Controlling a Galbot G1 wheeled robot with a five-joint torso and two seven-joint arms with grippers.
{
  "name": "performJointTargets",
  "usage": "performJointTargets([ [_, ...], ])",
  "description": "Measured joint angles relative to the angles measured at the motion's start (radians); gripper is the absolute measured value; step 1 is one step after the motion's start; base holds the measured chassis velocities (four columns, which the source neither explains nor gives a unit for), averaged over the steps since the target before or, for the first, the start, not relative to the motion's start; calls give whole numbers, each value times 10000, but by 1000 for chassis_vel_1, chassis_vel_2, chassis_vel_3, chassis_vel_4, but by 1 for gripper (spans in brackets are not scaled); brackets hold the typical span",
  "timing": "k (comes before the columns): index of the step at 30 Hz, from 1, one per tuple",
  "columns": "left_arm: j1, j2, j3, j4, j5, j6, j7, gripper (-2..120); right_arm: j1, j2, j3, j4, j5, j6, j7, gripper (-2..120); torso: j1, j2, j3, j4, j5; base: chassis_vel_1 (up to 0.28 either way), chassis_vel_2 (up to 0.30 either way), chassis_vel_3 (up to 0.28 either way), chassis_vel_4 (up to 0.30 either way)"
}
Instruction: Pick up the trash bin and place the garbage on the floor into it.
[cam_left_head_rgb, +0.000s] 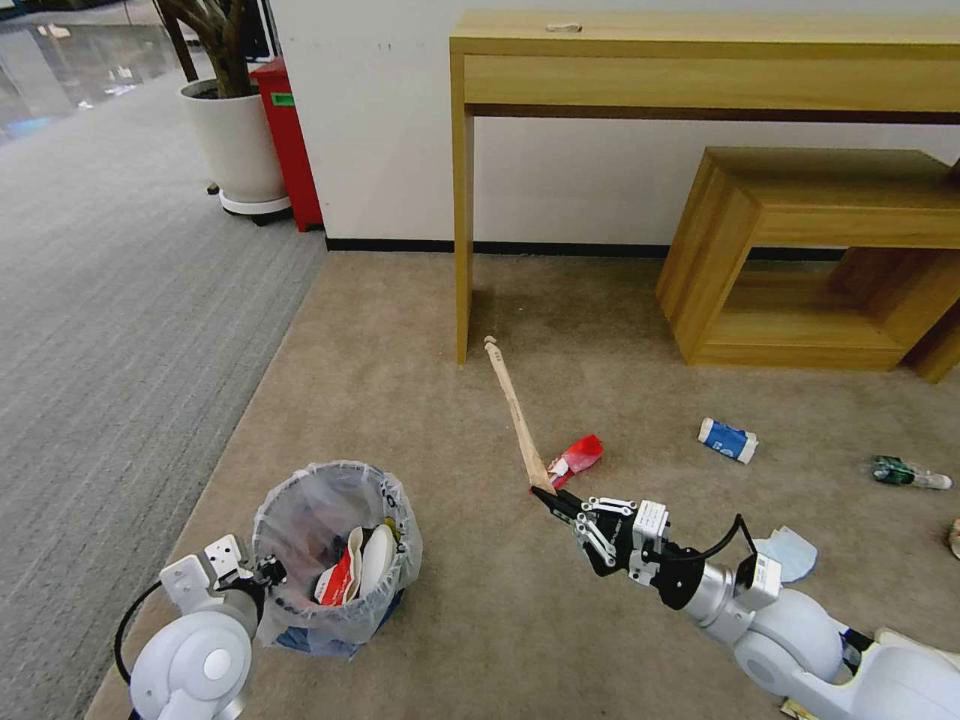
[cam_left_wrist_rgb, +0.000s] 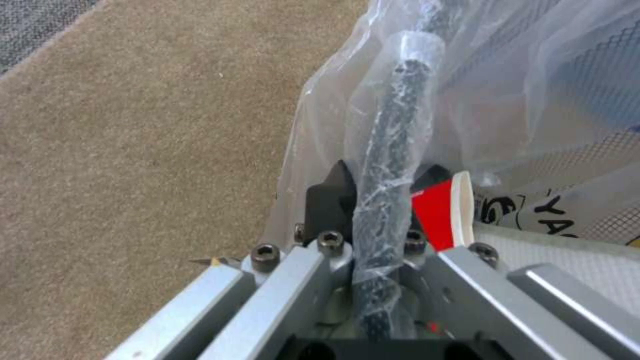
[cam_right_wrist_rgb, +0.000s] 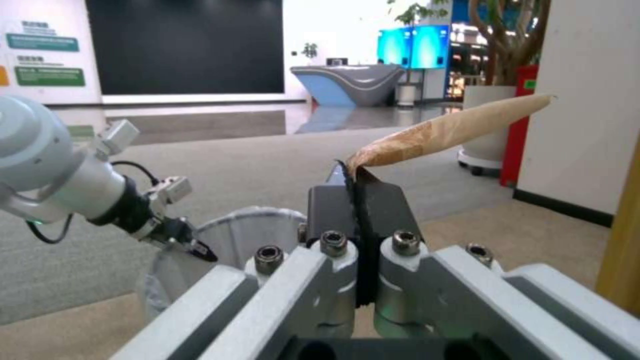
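The trash bin (cam_left_head_rgb: 300, 520), lined with a crinkled clear bag, sits low at the left on the beige floor (cam_left_head_rgb: 420, 380) and holds slippers and a red cup. My left gripper (cam_left_head_rgb: 271, 573) is shut on its rim (cam_left_wrist_rgb: 393, 145). My right gripper (cam_left_head_rgb: 550, 497) is shut on the near end of a long brown stick (cam_left_head_rgb: 512, 405), which slants up and away from it over the carpet (cam_right_wrist_rgb: 460, 127). The bin (cam_right_wrist_rgb: 233, 232) lies to the left of the right gripper. Garbage on the floor: a red crushed cup (cam_left_head_rgb: 577, 456), a blue-white cup (cam_left_head_rgb: 728, 440), a small bottle (cam_left_head_rgb: 908, 473) and a blue mask (cam_left_head_rgb: 795, 553).
A tall wooden table (cam_left_head_rgb: 700, 60) stands against the back wall, its leg near the stick's far end. A low wooden shelf (cam_left_head_rgb: 810, 250) sits at the right. A white plant pot (cam_left_head_rgb: 235, 140) and a red box (cam_left_head_rgb: 290, 140) stand at the far left by the grey ribbed carpet (cam_left_head_rgb: 120, 300).
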Motion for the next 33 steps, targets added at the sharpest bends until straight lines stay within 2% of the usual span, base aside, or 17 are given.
performJointTargets([
  [17,-163,-156,103,301,199,-47,68,0,907,54,-978,637,562,-158,53,0,-1,0,0,-1,0,0,0,0,0],
  [21,-189,-182,128,301,207,-47,51,0,1175,134,-1359,557,562,-146,37,0,-1,0,1,0,-3,0,0,0,0],
  [33,-188,-194,139,301,207,-48,14,0,1292,247,-1360,29,545,116,-168,0,0,-1,1,-2,-5,0,0,0,0],
])
